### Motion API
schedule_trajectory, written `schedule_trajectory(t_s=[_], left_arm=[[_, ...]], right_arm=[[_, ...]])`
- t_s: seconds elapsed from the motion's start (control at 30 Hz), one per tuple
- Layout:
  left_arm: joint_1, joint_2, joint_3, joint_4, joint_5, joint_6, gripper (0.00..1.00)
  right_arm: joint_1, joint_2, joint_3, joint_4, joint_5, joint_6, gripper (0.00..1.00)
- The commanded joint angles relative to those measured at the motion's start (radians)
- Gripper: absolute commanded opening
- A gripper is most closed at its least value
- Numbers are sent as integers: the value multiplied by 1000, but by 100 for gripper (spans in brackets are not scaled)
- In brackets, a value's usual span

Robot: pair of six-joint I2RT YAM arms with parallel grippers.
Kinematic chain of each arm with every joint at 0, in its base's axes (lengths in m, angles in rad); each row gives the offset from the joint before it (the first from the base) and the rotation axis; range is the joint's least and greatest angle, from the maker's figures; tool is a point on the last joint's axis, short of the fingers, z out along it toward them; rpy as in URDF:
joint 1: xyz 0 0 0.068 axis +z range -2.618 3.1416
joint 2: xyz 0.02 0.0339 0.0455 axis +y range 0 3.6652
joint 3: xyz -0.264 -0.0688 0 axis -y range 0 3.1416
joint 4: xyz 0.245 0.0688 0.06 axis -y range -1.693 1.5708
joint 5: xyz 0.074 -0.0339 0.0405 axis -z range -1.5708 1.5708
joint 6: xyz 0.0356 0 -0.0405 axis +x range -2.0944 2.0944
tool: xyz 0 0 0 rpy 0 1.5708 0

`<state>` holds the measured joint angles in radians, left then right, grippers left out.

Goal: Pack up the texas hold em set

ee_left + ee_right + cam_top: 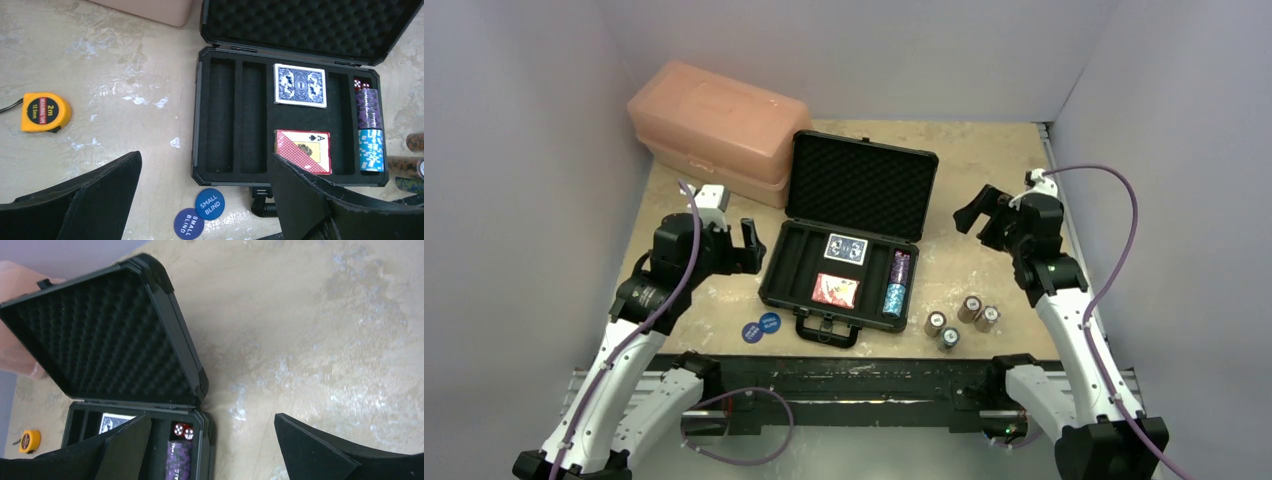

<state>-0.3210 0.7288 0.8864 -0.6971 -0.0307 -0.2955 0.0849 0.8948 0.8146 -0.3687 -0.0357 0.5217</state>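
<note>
The black briefcase (770, 282) lies open at the table's middle, its foam lid (861, 185) standing up. Inside it are a blue deck (846, 248), a red deck (835, 290), and a purple chip stack (900, 266) above a light blue chip stack (894, 298). Red dice (361, 84) sit at the top of that slot. Two blue discs (760, 327) marked SMALL BLIND (209, 203) lie in front of the case's left corner. Several loose chip stacks (970, 307) stand to the case's right. My left gripper (736, 240) is open and empty, left of the case. My right gripper (979, 212) is open and empty, right of the lid.
A large pink plastic box (719, 125) stands at the back left, behind the case. A yellow tape measure (44, 111) lies on the table left of the case, under my left arm. The case handle (826, 330) points toward the near edge.
</note>
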Motion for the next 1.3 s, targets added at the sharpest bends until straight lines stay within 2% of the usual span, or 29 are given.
schedule_trajectory(t_s=[0.0,0.33,0.47,0.73,0.9,1.27], left_arm=[[-11,-8,40,41,68,-6,97],[-30,-24,42,42,118,-34,93],[-36,-34,40,42,117,-37,93],[-61,-41,36,41,108,-39,92],[-80,-42,31,39,85,-34,92],[-89,-22,36,35,91,-30,92]], right_arm=[[-1,-23,28,-127,23,56,99],[-1,93,147,-576,177,216,99],[0,93,144,-679,230,267,99],[-1,58,79,-775,334,427,99],[-4,39,31,-778,375,482,99],[-19,49,-16,-792,393,575,98]])
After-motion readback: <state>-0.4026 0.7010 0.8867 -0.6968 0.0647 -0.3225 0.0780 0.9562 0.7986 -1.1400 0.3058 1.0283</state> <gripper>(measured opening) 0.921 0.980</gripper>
